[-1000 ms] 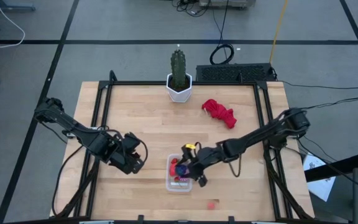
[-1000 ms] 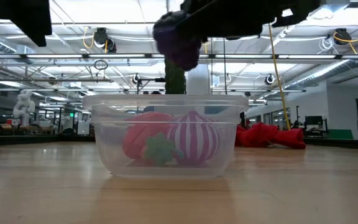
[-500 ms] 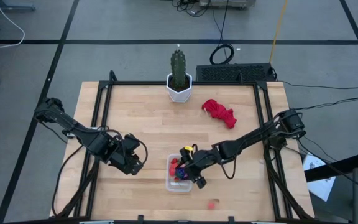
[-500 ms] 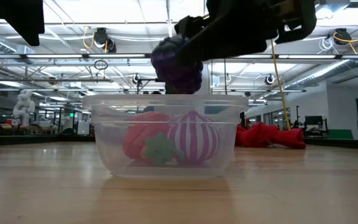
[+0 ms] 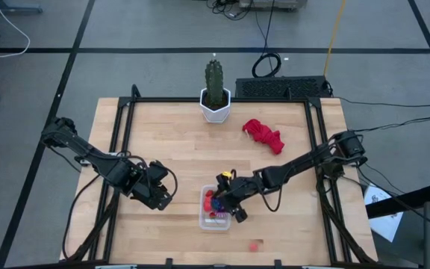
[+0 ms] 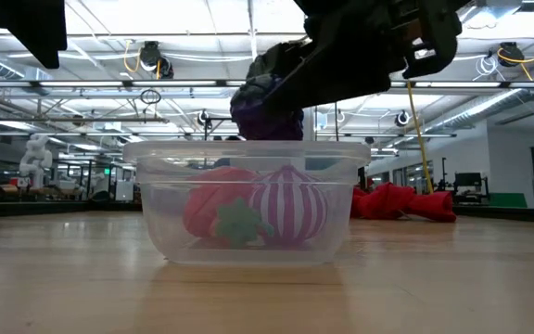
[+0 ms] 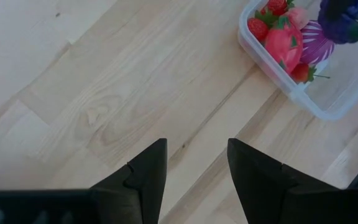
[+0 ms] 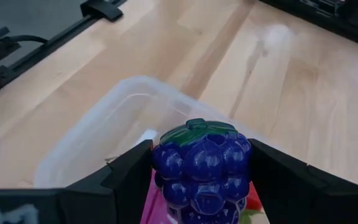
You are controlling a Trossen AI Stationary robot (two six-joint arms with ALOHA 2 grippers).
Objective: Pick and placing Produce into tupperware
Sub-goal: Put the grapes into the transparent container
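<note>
The clear tupperware (image 5: 213, 211) stands near the table's front edge, left of the middle. It holds red strawberries (image 7: 257, 27), a pink-red fruit (image 6: 215, 210) and a magenta striped round piece (image 6: 290, 206). A dark purple grape bunch (image 8: 201, 167) with a green top hangs just over the tupperware's rim (image 6: 248, 146), with my right gripper (image 8: 201, 180) shut on it. My left gripper (image 7: 194, 149) stands open over bare wood to the left of the tupperware, nothing between its fingers. One small red piece (image 5: 254, 244) lies on the table near the front edge. My right gripper pinches the grape bunch by its two opposite sides (image 8: 160, 163) between its two fingers (image 8: 132, 174). The fingers come slanting down from the table's right side. The bunch is lifted clear, its green top facing away from the wrist, its lower end level with the tupperware's rim.
A green cactus in a white pot (image 5: 215, 107) stands at the far edge. A red cloth (image 5: 264, 135) lies at the back right. A black frame (image 5: 125, 123) borders the tabletop. Bare wood stretches across the table's middle and left.
My right gripper has come down toward the tupperware with the grape bunch and tipped a little. The bunch has sunk from well above the rim to just over it. The fruits in the tupperware have stayed where they were.
</note>
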